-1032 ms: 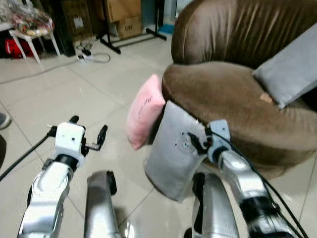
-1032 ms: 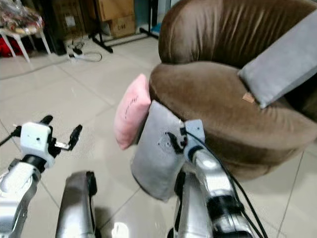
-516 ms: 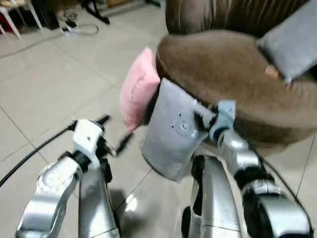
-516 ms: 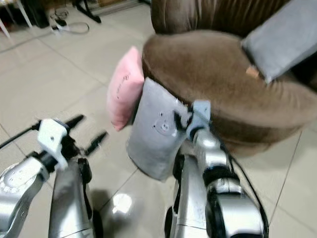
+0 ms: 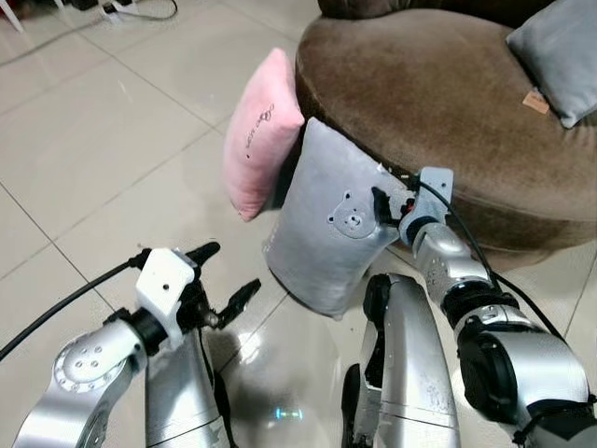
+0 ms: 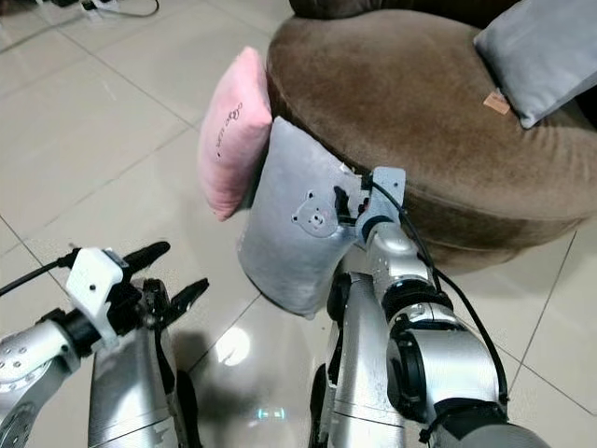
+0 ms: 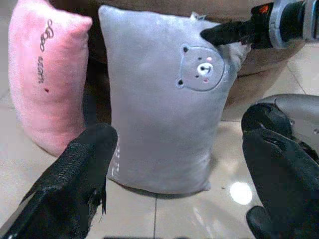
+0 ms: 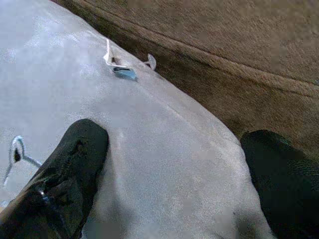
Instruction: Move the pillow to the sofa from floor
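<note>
A grey pillow (image 5: 322, 238) with a small bear patch stands on the tiled floor and leans against the front of the brown sofa (image 5: 438, 93). A pink pillow (image 5: 256, 131) leans beside it on its left. My right gripper (image 5: 387, 201) is open at the grey pillow's upper right corner. One black finger (image 7: 224, 34) lies on the pillow's front face and the other sits behind the corner. In the right wrist view the grey fabric (image 8: 164, 149) lies between the two spread fingers. My left gripper (image 5: 230, 271) is open, low over the floor, left of the grey pillow.
A grey cushion (image 5: 560, 47) lies on the sofa seat at the far right. A white cable (image 5: 140, 11) runs on the floor at the far left. My own silver legs (image 5: 406, 373) stand just in front of the pillow. Open tiles stretch to the left.
The camera has tilted down and come closer. My left gripper has moved right, toward the grey pillow. My right gripper stays at the pillow's upper corner.
</note>
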`<state>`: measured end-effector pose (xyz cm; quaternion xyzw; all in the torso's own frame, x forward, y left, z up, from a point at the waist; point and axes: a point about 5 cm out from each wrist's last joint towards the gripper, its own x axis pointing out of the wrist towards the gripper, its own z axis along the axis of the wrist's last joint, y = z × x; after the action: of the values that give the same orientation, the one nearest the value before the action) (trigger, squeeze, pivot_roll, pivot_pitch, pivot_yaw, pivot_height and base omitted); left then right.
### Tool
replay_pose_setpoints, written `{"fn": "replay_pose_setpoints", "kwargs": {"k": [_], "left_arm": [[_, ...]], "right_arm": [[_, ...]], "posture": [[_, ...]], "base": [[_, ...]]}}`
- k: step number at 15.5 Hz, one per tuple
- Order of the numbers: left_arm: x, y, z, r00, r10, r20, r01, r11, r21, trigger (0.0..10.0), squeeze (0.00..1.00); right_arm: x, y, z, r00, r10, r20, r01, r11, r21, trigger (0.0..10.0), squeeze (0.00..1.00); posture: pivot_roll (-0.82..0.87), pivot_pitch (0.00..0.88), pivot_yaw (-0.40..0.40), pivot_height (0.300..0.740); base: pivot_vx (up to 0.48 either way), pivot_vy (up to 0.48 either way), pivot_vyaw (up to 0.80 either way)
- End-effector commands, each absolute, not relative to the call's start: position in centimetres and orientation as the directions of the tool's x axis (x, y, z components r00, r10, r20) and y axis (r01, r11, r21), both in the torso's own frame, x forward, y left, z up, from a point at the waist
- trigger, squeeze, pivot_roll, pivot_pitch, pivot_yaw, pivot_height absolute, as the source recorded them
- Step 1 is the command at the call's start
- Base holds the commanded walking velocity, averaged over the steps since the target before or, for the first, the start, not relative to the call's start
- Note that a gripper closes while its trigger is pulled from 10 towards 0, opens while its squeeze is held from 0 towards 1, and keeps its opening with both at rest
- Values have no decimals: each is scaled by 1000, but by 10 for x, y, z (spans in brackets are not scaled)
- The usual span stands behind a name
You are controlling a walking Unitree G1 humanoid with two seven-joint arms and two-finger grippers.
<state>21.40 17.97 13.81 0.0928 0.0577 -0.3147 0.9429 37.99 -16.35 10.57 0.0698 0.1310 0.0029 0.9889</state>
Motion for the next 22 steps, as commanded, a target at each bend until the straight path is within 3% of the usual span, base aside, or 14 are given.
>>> {"fn": "replay_pose_setpoints", "kwargs": {"k": [1, 7, 9, 12, 14, 22], "left_arm": [[210, 181, 139, 792, -584, -181, 608, 781, 142, 10000, 490], [207, 178, 138, 781, -593, -196, 620, 773, 133, 10000, 490], [207, 177, 138, 778, -596, -198, 624, 770, 131, 10000, 490], [206, 176, 137, 768, -607, -205, 636, 762, 126, 10000, 490], [207, 174, 137, 751, -625, -211, 654, 748, 112, 10000, 490], [208, 170, 133, 703, -675, -224, 702, 708, 70, 10000, 494]], "right_arm": [[381, -169, 106, 963, 17, -268, 21, 990, 136, 10000, 0], [392, -170, 131, 970, 101, -222, -77, 991, 110, 10000, 0], [396, -170, 139, 969, 107, -221, -104, 994, 28, 10000, 0], [393, -177, 130, 951, 47, -306, -51, 999, -6, 10000, 0], [387, -176, 116, 909, 78, -410, -85, 996, 1, 10000, 0], [383, -154, 113, 826, 360, -434, -290, 931, 222, 10000, 0]], "posture": [[38, 306, -73, 408], [33, 299, -88, 408], [32, 300, -86, 408], [30, 301, -84, 408], [30, 299, -85, 408], [6, 266, -84, 408]], "base": [[0, 0, 0], [0, 0, 0], [0, 0, 0], [0, 0, 0], [0, 0, 0], [0, 0, 0]]}}
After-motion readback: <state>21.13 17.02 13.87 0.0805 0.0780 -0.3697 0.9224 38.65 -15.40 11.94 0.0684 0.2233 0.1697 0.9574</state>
